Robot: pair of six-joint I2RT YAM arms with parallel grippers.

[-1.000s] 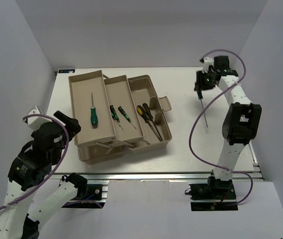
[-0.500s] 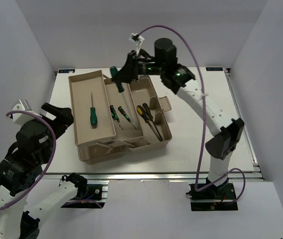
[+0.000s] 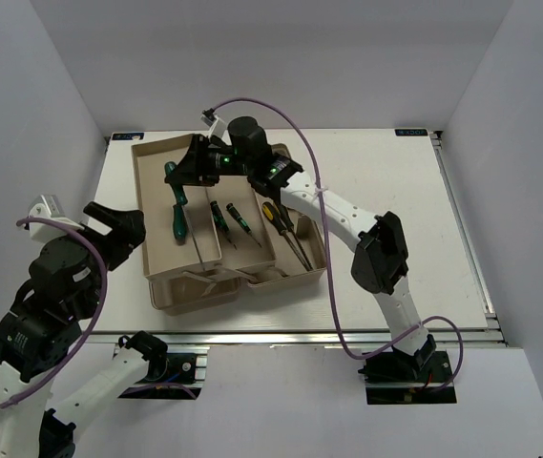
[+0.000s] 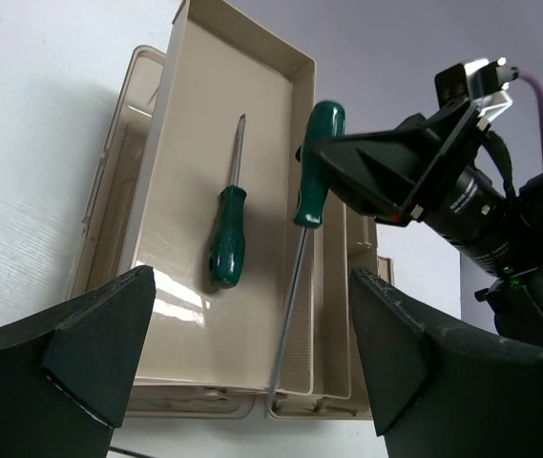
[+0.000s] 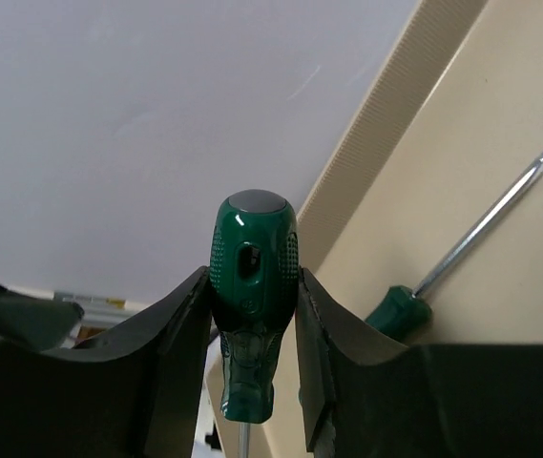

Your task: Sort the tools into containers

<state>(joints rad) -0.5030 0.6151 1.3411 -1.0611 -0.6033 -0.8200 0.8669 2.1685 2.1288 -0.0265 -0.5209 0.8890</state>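
My right gripper is shut on the green handle of a long screwdriver and holds it over the left beige tray. The shaft slants down toward the tray's near edge. In the right wrist view the handle sits between my fingers. A second green-handled screwdriver lies in that tray and also shows in the left wrist view. My left gripper is open and empty, near the tray's left front corner.
The middle tray holds two small green-and-black screwdrivers. The toolbox base on the right holds two yellow-and-black screwdrivers. The right arm stretches across above the toolbox. White walls enclose the table.
My right arm has swung from the far right of the table leftward, carrying the green screwdriver to above the left tray. The left arm has shifted only slightly.
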